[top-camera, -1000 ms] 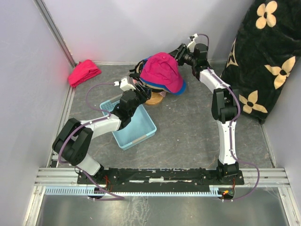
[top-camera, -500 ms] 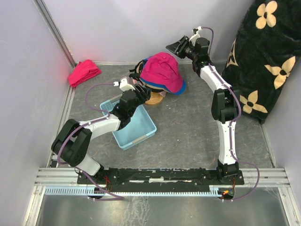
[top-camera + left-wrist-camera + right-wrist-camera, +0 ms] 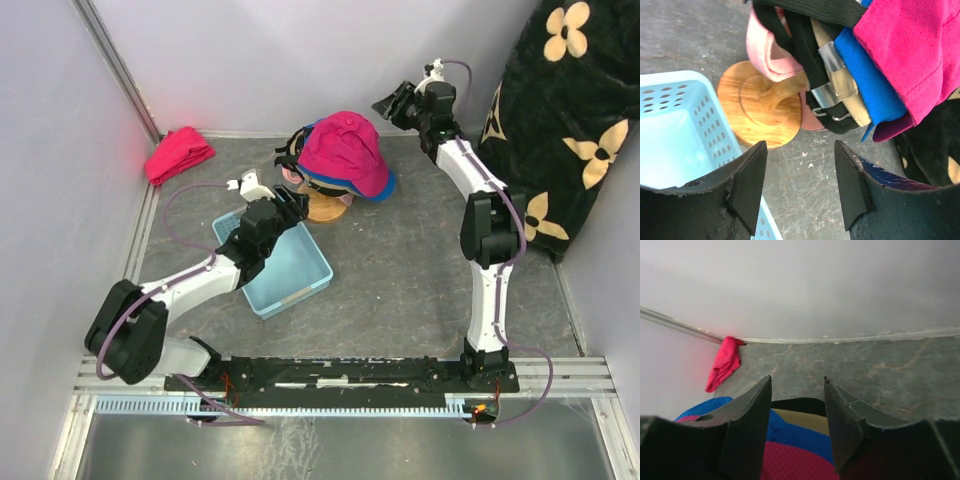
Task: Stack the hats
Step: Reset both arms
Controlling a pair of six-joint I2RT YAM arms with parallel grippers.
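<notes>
**Top external view: both arms reach toward the cap stack, fingers empty**

The fabric baseball caps sit nested in one pile on the round-topped wooden stand [image 3: 325, 207] near the back of the grey worktop [image 3: 400, 270]. The magenta cap [image 3: 345, 150] is on top. The left wrist view shows the layers under it: a blue cap [image 3: 867, 75], a tan cap [image 3: 842, 87], a black cap [image 3: 800, 55] and a light pink cap [image 3: 765, 50] closest to the stand's stem.

The left arm [image 3: 200, 275] lies low and stretched diagonally from its base, with its wrist over the far corner of the light blue perforated plastic basket [image 3: 290, 270]. The left fingers [image 3: 752, 180] are spread wide and hold nothing. They point at the stand's base, apart from it.

The right arm [image 3: 480, 215] extends far toward the back wall, its wrist bent leftward. The right fingers [image 3: 747, 415] are parted and empty, just beside the far right side of the magenta cap without touching it.

A red-pink cloth bundle [image 3: 178, 153] lies in the back left corner.
</notes>
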